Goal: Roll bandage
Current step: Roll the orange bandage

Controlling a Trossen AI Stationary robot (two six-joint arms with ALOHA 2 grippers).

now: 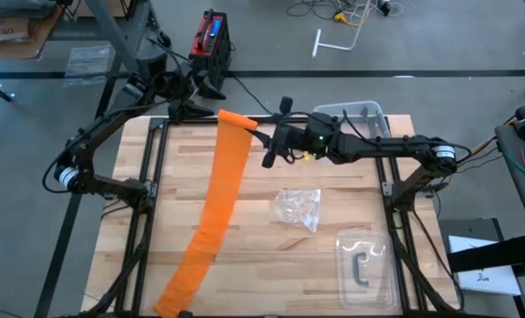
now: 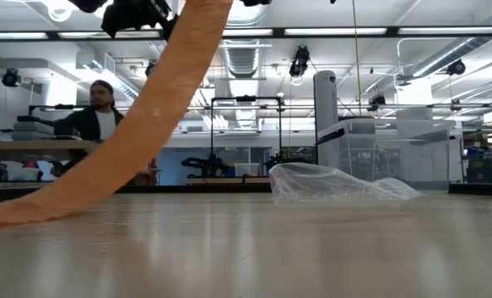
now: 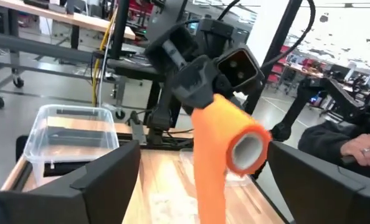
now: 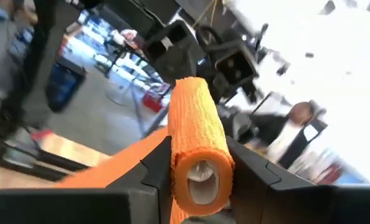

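The bandage runs as a broad orange band from the top edge of the frame, slanting down and to the left until its lower end lies flat on the pale tabletop at the left edge. Dark arm hardware shows at the top, just left of the strip. A crumpled clear plastic wrapper rests on the table right of centre, well apart from the band. Behind the table, a person sits at a desk on the left. A black frame and a clear box stand farther back.
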